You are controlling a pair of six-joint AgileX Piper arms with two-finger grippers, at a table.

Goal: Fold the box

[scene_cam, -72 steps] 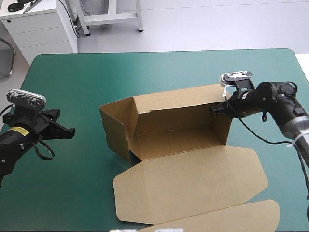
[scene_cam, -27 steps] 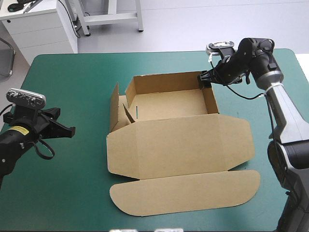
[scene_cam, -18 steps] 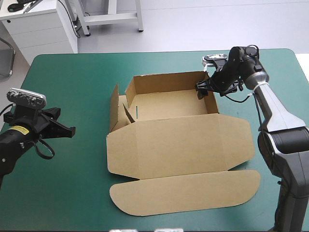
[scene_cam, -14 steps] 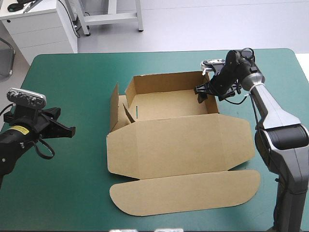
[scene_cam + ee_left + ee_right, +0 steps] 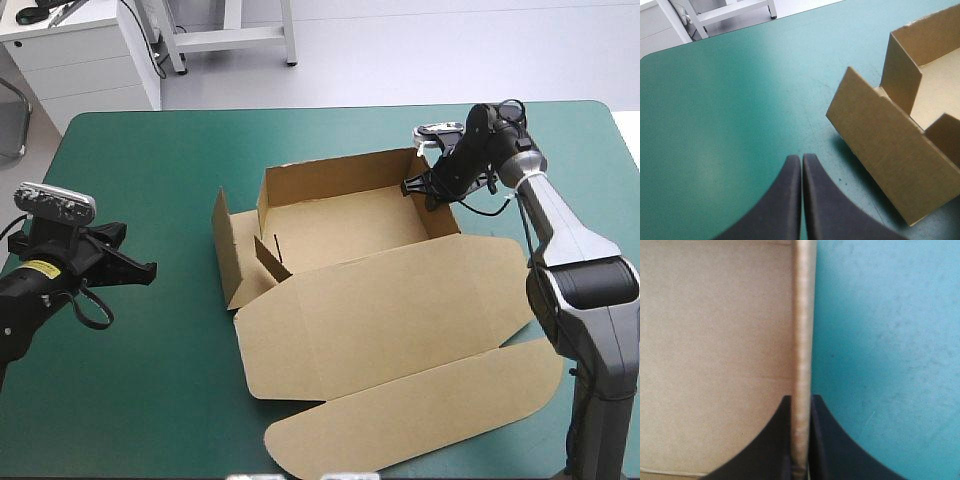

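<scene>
The brown box (image 5: 345, 225) lies as an open tray in the middle of the table, its lid (image 5: 390, 310) flat toward the near edge and a long tuck flap (image 5: 420, 415) beyond that. Its left side flap (image 5: 222, 250) stands loose and splayed outward. My right gripper (image 5: 418, 187) is at the tray's far right corner, shut on the box's right wall (image 5: 802, 340), whose edge runs up between the fingers. My left gripper (image 5: 802, 165) is shut and empty, hovering over the teal-green cover left of the box (image 5: 900, 150).
A white cabinet (image 5: 85, 55) and a white frame stand beyond the table's far edge. Teal-green cover (image 5: 140, 380) lies bare to the left of the box and along the far side.
Earlier the box stood on its side; the right gripper laid it flat as a tray. Just before now it swung the box, so the lid and flap turned toward the near right.
</scene>
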